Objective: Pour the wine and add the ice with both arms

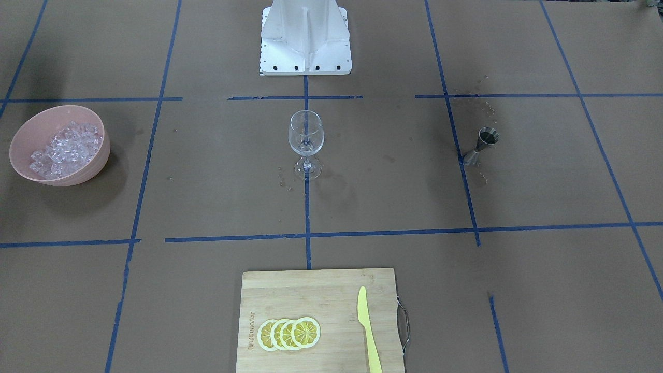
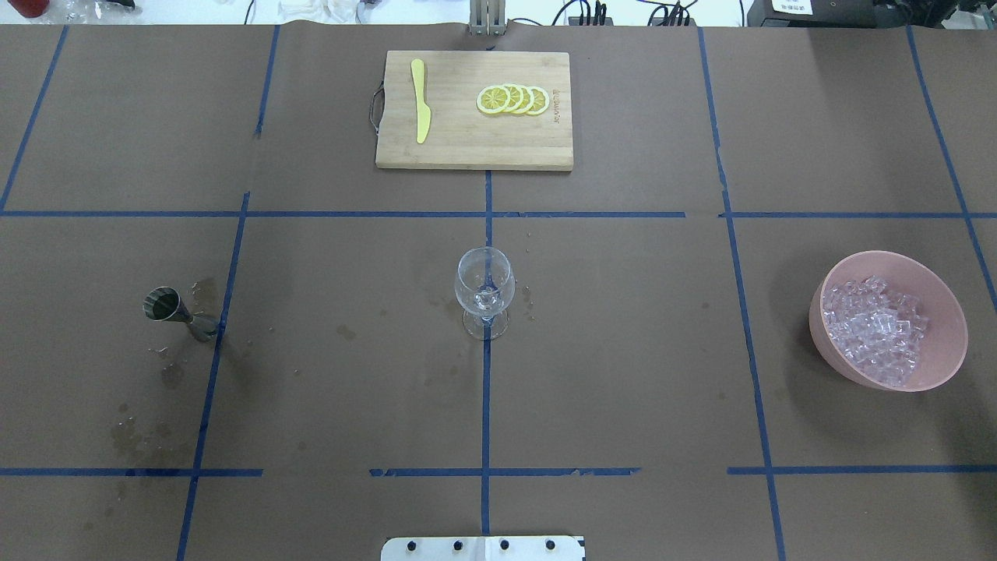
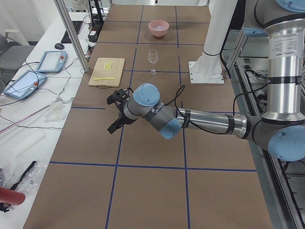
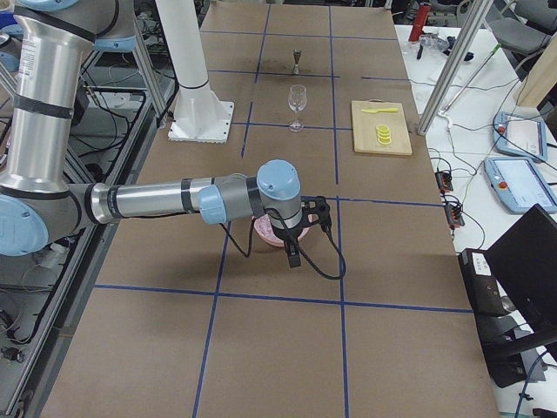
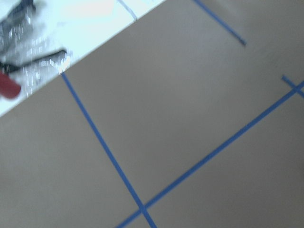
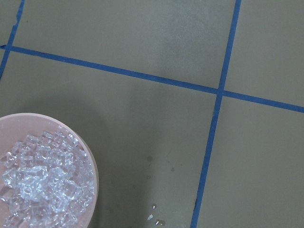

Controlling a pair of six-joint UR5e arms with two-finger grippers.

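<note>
A clear wine glass (image 1: 305, 135) stands upright mid-table, also in the overhead view (image 2: 484, 284). I can make out no wine in it. A steel jigger (image 1: 482, 144) stands on the left arm's side (image 2: 174, 309); its contents are too dark to tell. The ice (image 1: 65, 147) is heaped in a pink bowl (image 1: 99, 160) on the right arm's side (image 2: 824, 335). My left gripper (image 3: 113, 113) hovers above the table, far from the glass. My right gripper (image 4: 312, 233) hangs high above the table, to the side of the bowl, whose ice (image 6: 40, 183) shows in the right wrist view. Both are open.
A wooden cutting board (image 2: 459, 144) with lemon slices (image 2: 514, 100) and a yellow knife (image 2: 420, 109) lies at the table's far side. The white robot base (image 1: 305, 39) stands behind the glass. Wet spots (image 2: 167, 374) mark the paper near the jigger.
</note>
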